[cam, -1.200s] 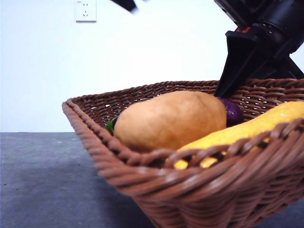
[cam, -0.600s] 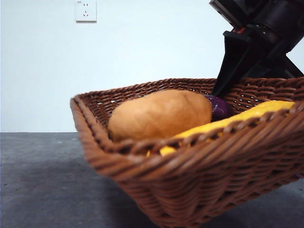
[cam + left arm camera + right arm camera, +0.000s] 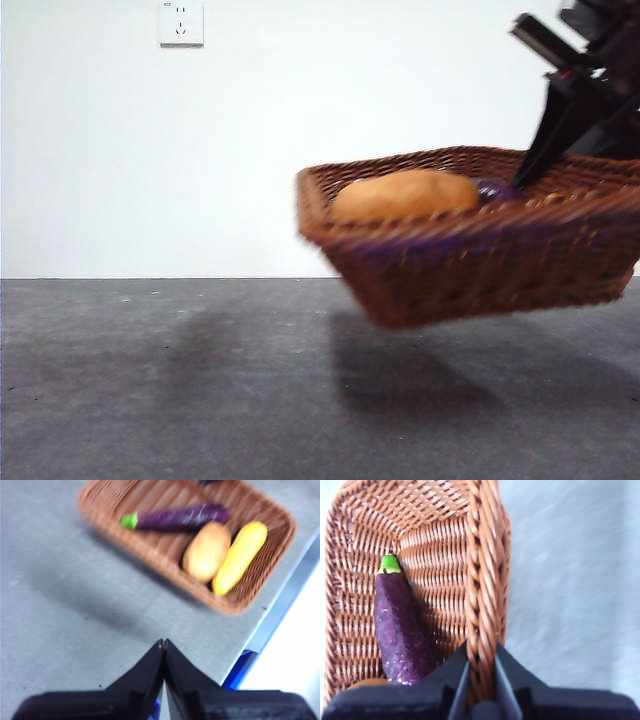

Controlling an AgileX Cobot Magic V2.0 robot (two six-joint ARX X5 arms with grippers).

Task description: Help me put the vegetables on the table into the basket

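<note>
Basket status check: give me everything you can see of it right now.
The basket is shallow, rectangular, reddish-brown woven wicker with a braided rim and flaring sides. It hangs tilted above the table, clear of the surface, with its shadow beneath. The right tool is clamped on one long rim. Inside lie the eggplant, the potato and the corn cob, side by side. The left tool is shut, away from it.

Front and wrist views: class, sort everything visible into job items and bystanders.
Job items: basket, lifted off the table by the right gripper shut on its rim; eggplant, potato, corn cob inside.
Bystanders: wall socket; left gripper, shut, holding nothing.
</note>
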